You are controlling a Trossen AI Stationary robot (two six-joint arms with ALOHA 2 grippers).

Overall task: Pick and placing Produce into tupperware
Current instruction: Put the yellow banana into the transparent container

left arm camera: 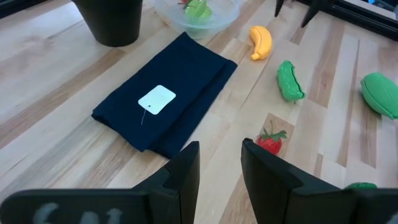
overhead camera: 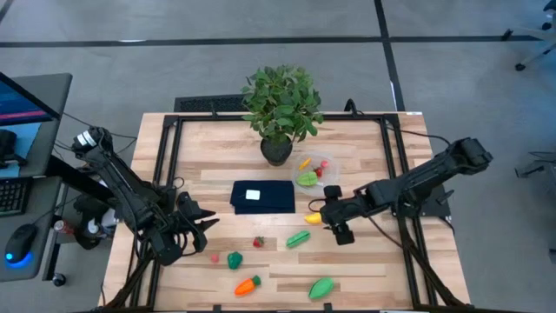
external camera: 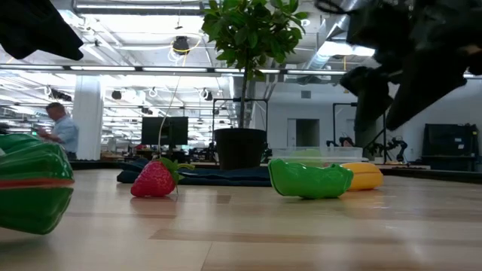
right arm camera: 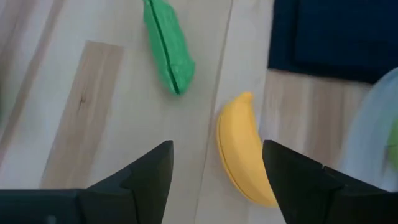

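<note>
Right gripper (right arm camera: 214,171) gapes over banana (right arm camera: 244,149), seemingly untouched.

High cam: overhead, straight down, far enough to take in the whole table (overhead camera: 365,187), both arms, floor around it. Plant (overhead camera: 281,103) sits at 12 o'clock from table centre.

Low cam: at tabletop level, very close to the wood, facing level across to the room beyond. Shares w/ high cam the strawberry (external camera: 154,179), green pod (external camera: 309,179) and banana (external camera: 364,175).

Left wrist cam: looks fwd and down past own fingers (left arm camera: 183,177), mid-distance, over the blue cloth (left arm camera: 168,102); shares banana, pod, strawberry w/ low cam.

Right wrist cam: steeply down, very near the table; banana (right arm camera: 244,152) fills centre, between its fingers (right arm camera: 292,171). Shares banana and pod w/ all others.
</note>
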